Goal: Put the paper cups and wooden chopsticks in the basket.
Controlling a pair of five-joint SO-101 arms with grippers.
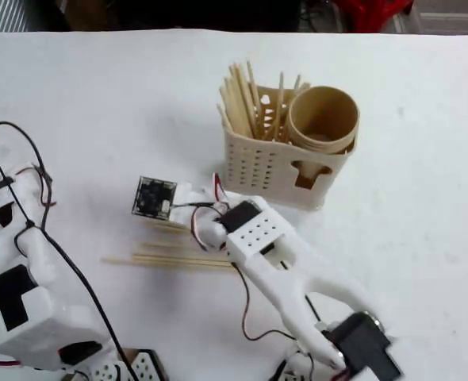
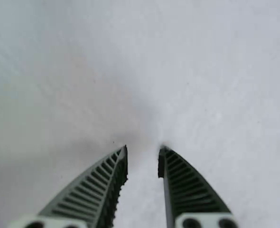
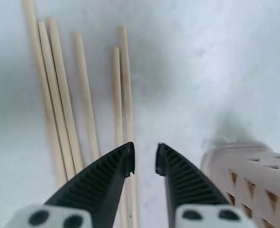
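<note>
- White table (image 1: 424,119) lies under both pairs of jaws, and bare surface is all that sits ahead of the left ones
- Right arm (image 1: 297,286) stretches over the middle of the table, with its wrist above the loose sticks
- Left arm (image 1: 20,309) sits folded at the table's near corner, its jaws well apart from the basket
- Cream perforated basket (image 1: 274,171) stands upright, and one corner of it (image 3: 254,180) shows just beside the right jaws
- Brown cups (image 1: 323,119), nested, stand in the basket at the end farther from the right jaws
- Bundled chopsticks (image 1: 242,99) lean upright in the basket's nearer end, beside the cups
- Loose chopsticks (image 3: 85,99) lie flat on the table, roughly parallel, ahead of the right jaws on the side away from the basket, and one runs under a fingertip
- Right gripper (image 3: 144,159) has its jaws slightly parted, with nothing between them
- Left gripper (image 2: 142,161) has its jaws a little apart, gripping nothing
</note>
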